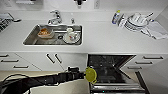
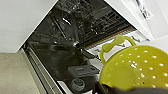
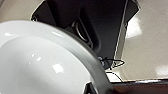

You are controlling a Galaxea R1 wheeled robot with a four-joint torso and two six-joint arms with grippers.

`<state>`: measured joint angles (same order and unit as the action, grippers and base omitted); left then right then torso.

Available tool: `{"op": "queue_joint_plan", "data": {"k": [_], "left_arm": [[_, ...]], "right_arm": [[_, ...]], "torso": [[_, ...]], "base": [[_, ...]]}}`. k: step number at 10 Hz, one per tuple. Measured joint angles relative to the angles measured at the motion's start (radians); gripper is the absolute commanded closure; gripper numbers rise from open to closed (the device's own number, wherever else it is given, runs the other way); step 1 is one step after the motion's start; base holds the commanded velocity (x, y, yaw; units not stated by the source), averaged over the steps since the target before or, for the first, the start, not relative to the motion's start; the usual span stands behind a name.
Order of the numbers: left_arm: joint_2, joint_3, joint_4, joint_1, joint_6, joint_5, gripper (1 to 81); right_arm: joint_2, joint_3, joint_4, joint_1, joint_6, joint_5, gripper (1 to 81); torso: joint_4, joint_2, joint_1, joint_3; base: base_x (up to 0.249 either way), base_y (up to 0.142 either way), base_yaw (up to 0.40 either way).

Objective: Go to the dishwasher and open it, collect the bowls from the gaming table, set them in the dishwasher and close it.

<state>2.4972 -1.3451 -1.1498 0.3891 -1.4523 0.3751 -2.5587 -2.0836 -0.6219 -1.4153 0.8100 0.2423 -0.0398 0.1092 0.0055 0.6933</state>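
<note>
white kitchen counter (image 1: pixel 105 40), dishwasher (image 1: pixel 110 70) open below. my left gripper (image 1: pixel 83 75) clamps yellow bowl (image 1: pixel 90 74) at its opening; right carries white bowl (image 3: pixel 37 62), grip unclear. loading, closing left.

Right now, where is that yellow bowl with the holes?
In the head view, the yellow bowl sits at the end of the left arm, beside the open dishwasher, below the white counter.

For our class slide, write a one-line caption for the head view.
Left arm carries a yellow bowl to the open dishwasher below the white counter.
</note>
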Motion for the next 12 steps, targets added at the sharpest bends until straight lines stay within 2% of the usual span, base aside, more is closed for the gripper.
{"op": "queue_joint_plan", "data": {"k": [3,8,12], "left_arm": [[0.144,-0.077,0.013,-0.046,0.000,0.038,81.1],[0.333,-0.141,0.022,-0.107,0.009,0.152,81.1],[0.437,-0.186,0.028,-0.116,0.013,0.213,81.1]], "right_arm": [[0.000,0.001,0.000,0.000,0.000,0.003,81.1],[-0.005,0.001,0.000,0.000,0.000,0.019,81.1],[-0.007,0.001,0.000,0.010,0.001,0.019,81.1]], "torso": [[0.000,0.000,0.000,0.000],[0.000,-0.001,0.001,0.002],[0.000,-0.001,0.001,0.053]], "base": [[0.000,0.000,0.000],[0.000,0.000,0.000],[0.000,0.000,0.000]]}}
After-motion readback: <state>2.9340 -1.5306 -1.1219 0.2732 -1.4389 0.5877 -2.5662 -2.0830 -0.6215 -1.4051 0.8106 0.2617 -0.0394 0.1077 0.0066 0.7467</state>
